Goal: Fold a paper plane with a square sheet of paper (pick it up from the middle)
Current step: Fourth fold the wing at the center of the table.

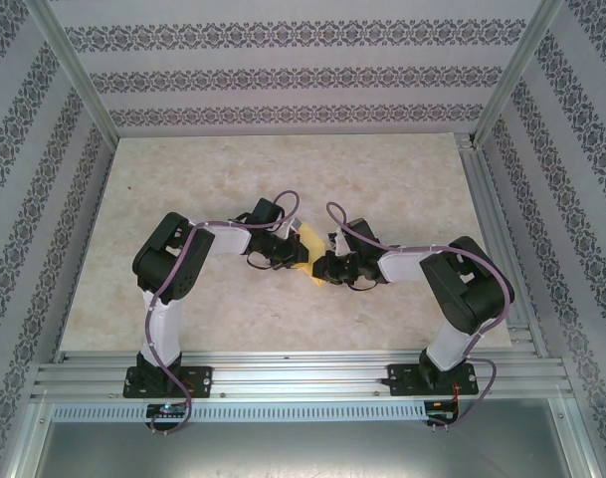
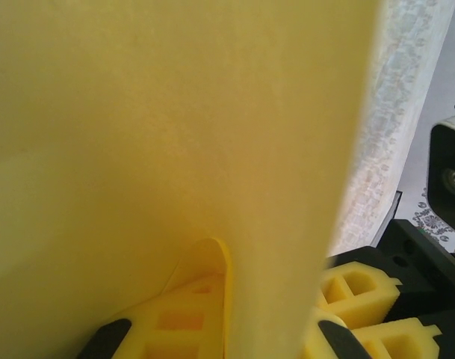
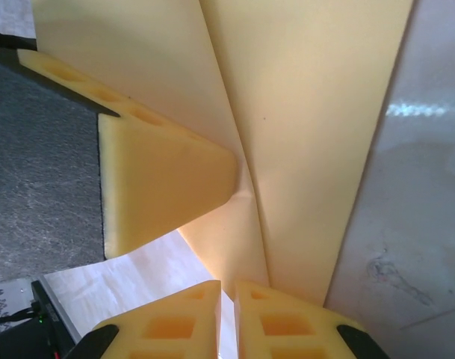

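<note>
Midway through a fold, the right gripper (image 3: pixel 227 290) is close to the square sheet of paper (image 3: pixel 309 112), its jaws slightly open. The left gripper (image 1: pixel 293 249) nips the same sheet from the side, closed on it. One pale-yellow sheet, two grippers: the paper is held by the left one only over the middle of the tabletop (image 1: pixel 382 179), bent into a V along a crease. The lengthwise fold appears to be in hand; next, the halves need bringing flush and the crease pressing flat without tearing.
</note>
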Controlling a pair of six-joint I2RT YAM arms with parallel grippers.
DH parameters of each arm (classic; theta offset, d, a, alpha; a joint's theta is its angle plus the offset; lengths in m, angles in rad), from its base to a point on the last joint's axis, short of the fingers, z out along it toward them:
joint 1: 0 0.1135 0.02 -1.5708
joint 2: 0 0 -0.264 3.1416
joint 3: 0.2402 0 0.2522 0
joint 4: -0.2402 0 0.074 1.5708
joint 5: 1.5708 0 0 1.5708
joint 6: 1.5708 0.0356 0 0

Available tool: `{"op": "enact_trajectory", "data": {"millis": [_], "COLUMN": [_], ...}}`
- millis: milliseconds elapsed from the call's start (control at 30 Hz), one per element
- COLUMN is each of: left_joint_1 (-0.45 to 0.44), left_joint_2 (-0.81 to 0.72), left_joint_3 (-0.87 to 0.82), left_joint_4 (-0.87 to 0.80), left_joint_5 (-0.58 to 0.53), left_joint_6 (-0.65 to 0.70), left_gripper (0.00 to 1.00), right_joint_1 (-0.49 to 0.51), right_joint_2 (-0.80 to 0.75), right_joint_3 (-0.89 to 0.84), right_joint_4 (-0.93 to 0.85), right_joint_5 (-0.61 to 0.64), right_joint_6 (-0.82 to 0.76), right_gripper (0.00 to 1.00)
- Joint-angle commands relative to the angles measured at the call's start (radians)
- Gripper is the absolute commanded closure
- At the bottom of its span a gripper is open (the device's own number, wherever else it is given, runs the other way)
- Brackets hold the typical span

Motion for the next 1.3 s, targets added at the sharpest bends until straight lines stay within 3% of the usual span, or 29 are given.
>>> {"op": "enact_trajectory", "data": {"millis": [0, 600, 867, 1267], "left_joint_1": [0.008, 0.009, 0.008, 0.008], "left_joint_2": [0.024, 0.027, 0.025, 0.027], "left_joint_3": [0.011, 0.015, 0.017, 0.015], "left_joint_4": [-0.048, -0.077, -0.082, -0.085], "left_joint_5": [-0.006, -0.022, -0.018, -0.014], "left_joint_6": [0.032, 0.054, 0.056, 0.060], "left_gripper": [0.91, 0.91, 0.91, 0.91], "right_joint_1": [0.000, 0.026, 0.063, 0.067], "right_joint_2": [0.012, 0.035, -0.038, -0.005], "right_joint_3": [0.022, 0.029, 0.130, 0.194], "right_joint_4": [-0.049, -0.261, -0.372, -0.341], "right_joint_5": [0.027, 0.155, 0.145, 0.107], "right_joint_6": [-0.044, -0.120, -0.153, -0.138], "right_gripper": [0.86, 0.89, 0.88, 0.88]}}
